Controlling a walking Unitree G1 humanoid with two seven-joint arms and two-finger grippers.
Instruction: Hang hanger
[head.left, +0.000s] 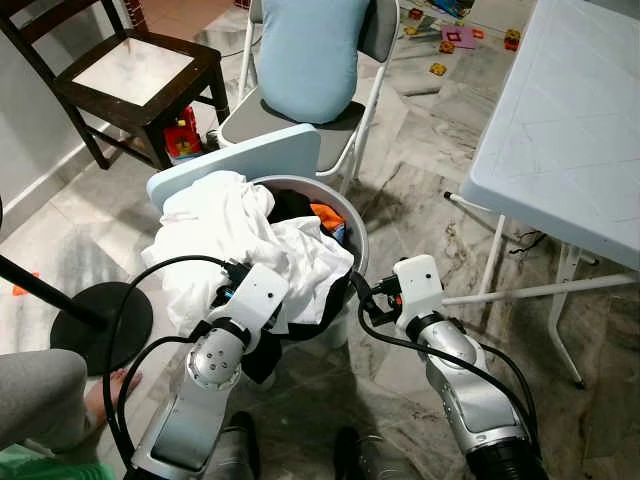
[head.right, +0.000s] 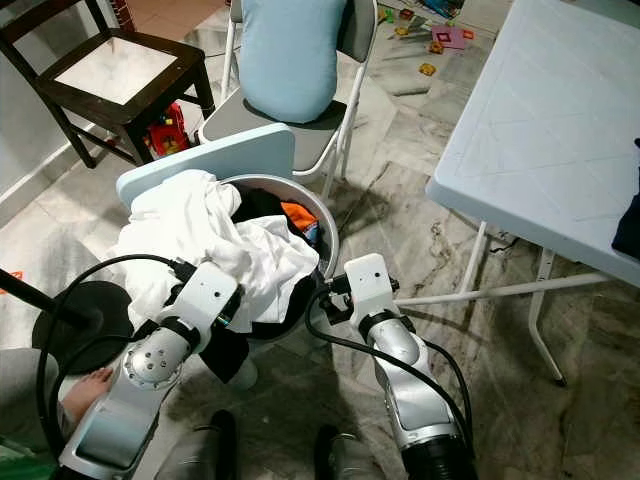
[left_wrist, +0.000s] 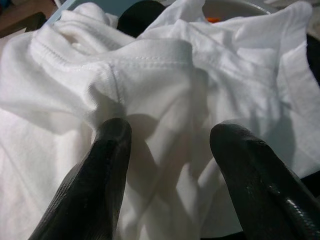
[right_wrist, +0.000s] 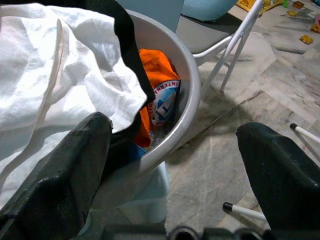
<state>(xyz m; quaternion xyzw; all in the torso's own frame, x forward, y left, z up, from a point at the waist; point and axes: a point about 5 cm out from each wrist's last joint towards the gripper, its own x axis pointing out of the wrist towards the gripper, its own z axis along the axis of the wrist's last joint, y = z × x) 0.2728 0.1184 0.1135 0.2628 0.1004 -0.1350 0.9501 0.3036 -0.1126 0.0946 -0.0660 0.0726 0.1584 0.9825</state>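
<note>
Two silver arms are reaching forward from the bottom of the head views toward a grey laundry basket standing on the marble floor. Left claw is hovering with its fingers spread wide just above a white garment, and I cannot tell whether the tips are touching the cloth. Right claw is also gaping wide, with the basket's rim lying between its fingers and bare floor behind the far one.

White cloth is spilling in crumpled folds over the basket's near and left sides, showing a stitched hem in the left wrist view. Beneath it a black garment is drooping over the rim, and an orange piece with a round printed badge is lying deeper inside. No hanger can be made out among the laundry.

Beside the basket, a pale blue board is leaning at a tilt. Behind it a folding chair is carrying a light blue cushion, and a dark wooden chair is standing to the left. On the right a white plastic worktop is standing, and a person's bare foot is resting at lower left.
</note>
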